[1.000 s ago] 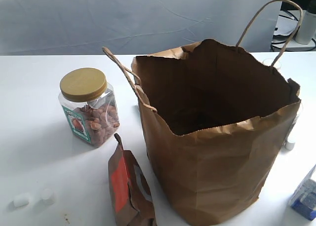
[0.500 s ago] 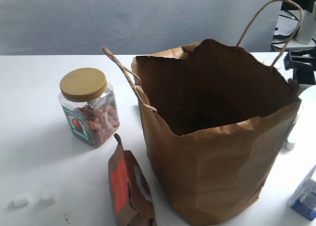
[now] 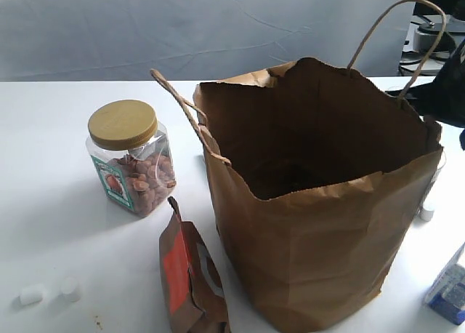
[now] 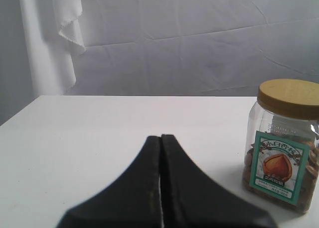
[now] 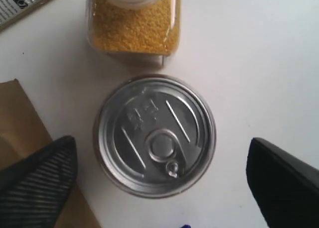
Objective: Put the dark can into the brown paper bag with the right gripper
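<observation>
The brown paper bag stands open in the middle of the table, its two cord handles upright; its edge also shows in the right wrist view. The dark can stands upright on the white table, showing its silvery ringed top with a pull tab. It is hidden behind the bag in the exterior view. My right gripper is open above the can, one finger on each side, neither touching it. From outside, the right gripper is a blurred black shape behind the bag's right rim. My left gripper is shut and empty.
A clear nut jar with a tan lid stands left of the bag, also as the nut jar. A small brown pouch leans in front. A jar of yellow grain stands beside the can. A blue-white carton sits front right.
My right gripper has come into the exterior view at the right edge, behind the bag, and now shows larger and lower. The bag, jar and pouch have not moved.
</observation>
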`<state>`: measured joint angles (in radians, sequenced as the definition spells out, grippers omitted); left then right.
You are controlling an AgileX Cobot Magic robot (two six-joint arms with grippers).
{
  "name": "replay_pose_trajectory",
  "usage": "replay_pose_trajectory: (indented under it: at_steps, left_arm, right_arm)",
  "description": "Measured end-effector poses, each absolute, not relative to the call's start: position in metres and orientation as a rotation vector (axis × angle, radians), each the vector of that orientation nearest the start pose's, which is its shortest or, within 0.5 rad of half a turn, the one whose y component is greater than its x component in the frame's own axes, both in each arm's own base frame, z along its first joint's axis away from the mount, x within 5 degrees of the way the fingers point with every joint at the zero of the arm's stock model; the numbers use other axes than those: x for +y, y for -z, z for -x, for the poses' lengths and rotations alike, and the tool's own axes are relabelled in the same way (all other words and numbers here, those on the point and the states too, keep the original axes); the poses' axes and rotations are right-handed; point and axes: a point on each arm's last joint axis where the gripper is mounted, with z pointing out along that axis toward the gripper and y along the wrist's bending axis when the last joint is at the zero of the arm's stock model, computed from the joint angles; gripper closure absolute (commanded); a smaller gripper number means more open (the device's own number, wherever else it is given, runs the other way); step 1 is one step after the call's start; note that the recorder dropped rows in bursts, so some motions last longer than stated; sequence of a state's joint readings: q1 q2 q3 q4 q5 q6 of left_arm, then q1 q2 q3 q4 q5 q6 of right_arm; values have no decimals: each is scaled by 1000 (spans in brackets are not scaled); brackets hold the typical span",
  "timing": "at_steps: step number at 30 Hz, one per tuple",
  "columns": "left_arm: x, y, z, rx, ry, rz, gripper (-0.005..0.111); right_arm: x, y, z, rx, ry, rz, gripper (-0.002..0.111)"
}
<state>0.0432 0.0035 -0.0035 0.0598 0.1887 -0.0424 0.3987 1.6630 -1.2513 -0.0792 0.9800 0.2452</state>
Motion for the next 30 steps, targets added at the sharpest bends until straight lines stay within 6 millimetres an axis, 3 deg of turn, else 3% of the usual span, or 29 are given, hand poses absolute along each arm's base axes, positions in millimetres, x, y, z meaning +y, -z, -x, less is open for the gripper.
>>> replay_pose_trajectory:
  at_steps: [11,14,15,17,22,27,30]
  left_arm:
    - [3,-197,-56,1672,-54,31,107]
    - [3,-197,-56,1672,-54,31,107]
    - [3,-197,-56,1672,-54,31,107]
    - [3,-197,-56,1672,-54,31,107]
    - [3,-197,-56,1672,-54,31,107]
    - [3,-197,-56,1672,-54,31,107]
    - [3,-197,-56,1672,-54,31,107]
  right_arm:
    - [129,-225,-326,2849,23,353,12]
    - [130,-212,-329,2882,43,365,17]
    - [130,-209,-330,2890,49,368,21]
    - [131,-202,-332,2908,57,372,40]
    - [131,-201,-332,2911,60,378,108]
    - [132,-207,-329,2907,34,379,108]
    - [129,-225,-323,2869,12,372,108]
